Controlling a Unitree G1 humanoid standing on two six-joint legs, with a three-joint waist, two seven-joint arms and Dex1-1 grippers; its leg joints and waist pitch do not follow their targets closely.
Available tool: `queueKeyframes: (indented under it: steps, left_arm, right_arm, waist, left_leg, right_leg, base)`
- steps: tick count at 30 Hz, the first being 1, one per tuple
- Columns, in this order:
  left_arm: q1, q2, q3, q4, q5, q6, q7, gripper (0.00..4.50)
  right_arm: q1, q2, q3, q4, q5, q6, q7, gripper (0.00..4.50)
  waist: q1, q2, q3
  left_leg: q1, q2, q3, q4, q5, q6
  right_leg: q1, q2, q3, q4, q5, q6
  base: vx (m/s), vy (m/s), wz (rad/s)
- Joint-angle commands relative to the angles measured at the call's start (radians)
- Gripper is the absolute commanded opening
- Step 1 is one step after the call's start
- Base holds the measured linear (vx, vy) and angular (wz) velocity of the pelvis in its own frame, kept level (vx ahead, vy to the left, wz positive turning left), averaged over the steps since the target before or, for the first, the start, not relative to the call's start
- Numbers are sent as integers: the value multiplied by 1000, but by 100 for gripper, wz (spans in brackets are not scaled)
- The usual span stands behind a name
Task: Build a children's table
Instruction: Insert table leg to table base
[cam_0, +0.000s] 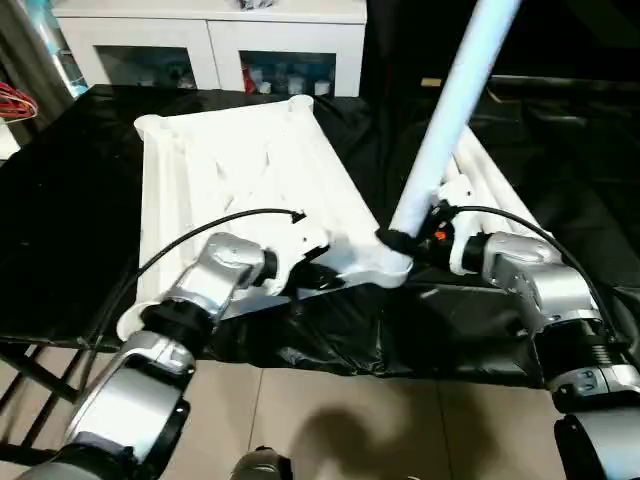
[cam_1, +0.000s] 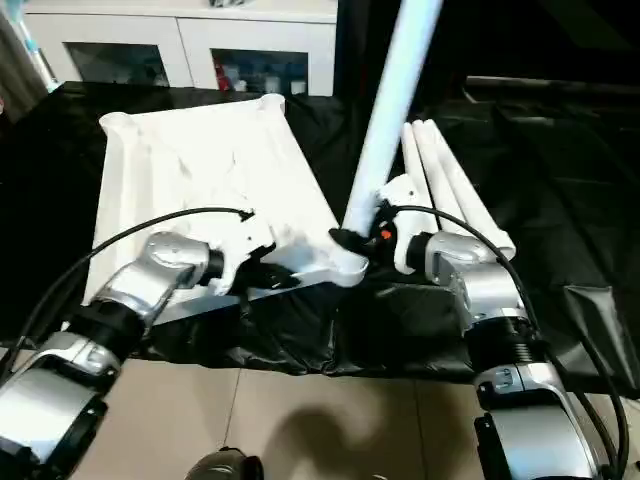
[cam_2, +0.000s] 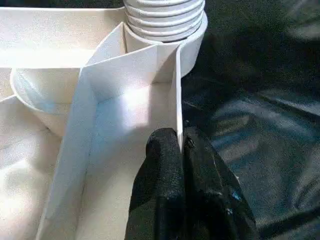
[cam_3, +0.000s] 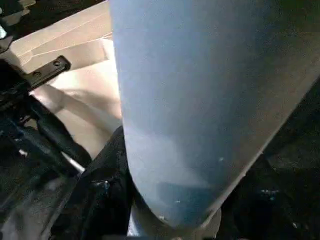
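The children's table top lies upside down, its ribbed underside showing. A long white leg stands tilted in the near right corner socket. In the left wrist view, the leg's ribbed end sits in that socket. My right gripper is shut on the leg just above the socket, with one black finger hugging its base. My left gripper is shut on the top's thin side wall close to the same corner. Spare legs lie side by side to the right of the top.
A black sheet covers the work surface, and its front edge hangs over the tiled floor. A white cabinet with glass doors stands behind. Red cables lie at the far left.
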Motion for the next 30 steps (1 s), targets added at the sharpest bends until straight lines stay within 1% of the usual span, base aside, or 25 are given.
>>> queueKeyframes:
  steps: [1, 4, 6, 7, 8, 9, 11, 13, 15, 16, 17, 19, 20, 21, 22, 23, 24, 25, 26, 27, 28, 29, 30]
  left_arm:
    - [15, 9, -22, -33, -8, -14, -79, 0]
    - [19, 10, -23, -38, -7, -13, -84, 0]
    - [20, 10, -20, -40, -6, -12, -78, 0]
    - [20, 9, -18, -39, -5, -11, -73, 0]
    - [19, 7, -12, -37, -4, -12, -61, 0]
    - [17, 5, -8, -33, -3, -14, -50, 0]
    - [17, 3, -7, -31, -2, -16, -46, 0]
    - [18, 1, -3, -32, -4, -16, -42, 0]
    - [20, 0, 0, -34, -4, -15, -39, 0]
    - [20, 0, 0, -34, -4, -15, -39, 0]
    - [20, 0, 2, -33, -4, -15, -35, 0]
    - [19, -1, 3, -32, -4, -14, -32, 0]
    - [19, -1, 4, -31, -4, -13, -31, 0]
    - [16, -2, 9, -27, -5, -10, -26, 0]
    - [16, -2, 9, -27, -5, -10, -26, 0]
    - [15, -2, 10, -25, -5, -10, -25, 0]
    - [15, -2, 10, -25, -5, -10, -25, 0]
    - [13, -2, 9, -22, -3, -12, -27, 0]
    - [8, -2, 6, -15, 1, -18, -30, 0]
    - [7, -2, 4, -13, 3, -21, -31, 0]
    - [6, -3, 3, -12, 4, -22, -31, 0]
    - [3, -3, 0, -8, 7, -27, -34, 0]
    - [2, -3, -3, -6, 9, -30, -35, 0]
  right_arm:
    - [19, -14, 26, 63, -43, 34, -4, 189]
    - [17, -13, 28, 69, -40, 40, 9, 189]
    - [17, -14, 30, 71, -37, 43, 14, 189]
    - [19, -15, 30, 70, -35, 44, 18, 189]
    - [25, -15, 29, 66, -30, 44, 24, 189]
    - [32, -14, 23, 61, -24, 41, 24, 189]
    - [38, -12, 15, 58, -18, 40, 21, 189]
    - [48, -9, 2, 58, -10, 35, 13, 189]
    - [72, -1, -32, 56, 10, 24, -11, 189]
    - [72, -1, -32, 56, 10, 24, -11, 189]
    - [87, 4, -50, 55, 16, 13, -31, 189]
    - [98, 6, -59, 52, 18, 5, -41, 189]
    - [105, 8, -64, 49, 20, -1, -47, 189]
    - [144, 17, -85, 15, 35, -4, -66, 189]
    - [146, 17, -86, 13, 35, -4, -67, 189]
    - [162, 20, -91, -4, 41, -2, -73, 189]
    - [162, 20, -91, -4, 41, -2, -73, 189]
    - [182, 22, -87, -29, 42, 4, -74, 189]
    - [203, 24, -74, -64, 36, 11, -73, 189]
    - [209, 23, -67, -76, 33, 13, -70, 189]
    - [212, 23, -62, -83, 31, 15, -68, 189]
    - [214, 20, -43, -92, 21, 14, -59, 189]
    - [215, 17, -29, -97, 14, 13, -53, 189]
  waist:
    - [1, -6, -83]
    - [1, -7, -81]
    - [1, -10, -81]
    - [1, -9, -81]
    - [1, -9, -81]
    - [1, -10, -79]
    - [1, -10, -78]
    - [1, -11, -78]
    - [3, -12, -81]
    - [4, -11, -81]
    - [4, -8, -80]
    - [3, -10, -80]
    - [3, -8, -78]
    - [4, -2, -78]
    - [3, -4, -77]
    - [4, -4, -79]
    - [4, -4, -79]
    - [4, -1, -80]
    - [7, 3, -80]
    - [7, 0, -82]
    - [7, 2, -83]
    - [8, 4, -83]
    - [8, 3, -83]
  left_leg:
    - [38, 78, -45, -82, -270, 0]
    - [41, 78, -45, -85, -294, -13]
    - [42, 79, -46, -86, -300, -17]
    - [43, 78, -45, -86, -302, -18]
    - [43, 78, -45, -86, -304, -19]
    - [46, 79, -46, -89, -320, -24]
    - [48, 79, -47, -90, -324, -26]
    - [48, 79, -47, -93, -322, -28]
    - [50, 80, -46, -92, -306, -22]
    - [50, 81, -46, -93, -303, -21]
    - [48, 80, -47, -94, -302, -21]
    - [49, 80, -46, -95, -306, -22]
    - [51, 80, -47, -95, -327, -27]
    - [52, 81, -49, -97, -339, -32]
    - [52, 82, -48, -99, -343, -33]
    - [53, 82, -50, -100, -343, -36]
    - [54, 83, -50, -101, -343, -37]
    - [53, 81, -49, -101, -342, -38]
    - [56, 82, -48, -102, -340, -39]
    - [55, 81, -48, -102, -333, -37]
    - [53, 80, -48, -101, -325, -35]
    - [53, 80, -47, -100, -320, -31]
    - [52, 80, -47, -100, -317, -29]
  right_leg:
    - [43, -102, 54, -87, -216, -232]
    - [41, -102, 55, -90, -236, -224]
    - [41, -103, 55, -90, -242, -223]
    - [41, -103, 56, -92, -246, -222]
    - [42, -104, 56, -92, -250, -222]
    - [42, -104, 56, -95, -275, -216]
    - [42, -105, 56, -97, -284, -213]
    - [45, -105, 57, -98, -278, -211]
    - [46, -106, 57, -98, -256, -215]
    - [46, -106, 57, -97, -251, -216]
    - [46, -106, 56, -97, -247, -217]
    - [46, -106, 56, -99, -251, -216]
    - [44, -107, 56, -102, -273, -215]
    - [44, -107, 57, -103, -288, -210]
    - [43, -106, 58, -106, -292, -205]
    - [45, -107, 57, -103, -282, -205]
    - [44, -106, 57, -103, -277, -205]
    - [45, -105, 56, -104, -260, -208]
    - [43, -104, 57, -104, -243, -209]
    - [46, -104, 57, -100, -221, -213]
    - [48, -104, 57, -100, -208, -216]
    - [48, -105, 57, -100, -198, -219]
    - [49, -105, 56, -100, -196, -221]
  base:
    - [0, 0, 0]
    - [0, 0, 0]
    - [0, 0, 0]
    - [0, 0, 0]
    - [0, 0, 0]
    - [0, 0, 0]
    - [0, 0, 0]
    - [0, 0, 0]
    - [0, 0, 0]
    - [0, 0, 0]
    - [0, 0, 0]
    - [0, 0, 0]
    - [0, 0, 0]
    - [0, 0, 0]
    - [0, 0, 0]
    - [0, 0, 0]
    - [0, 0, 0]
    - [0, 0, 0]
    - [0, 0, 0]
    - [0, 0, 0]
    - [0, 0, 0]
    - [0, 0, 0]
    - [0, 0, 0]
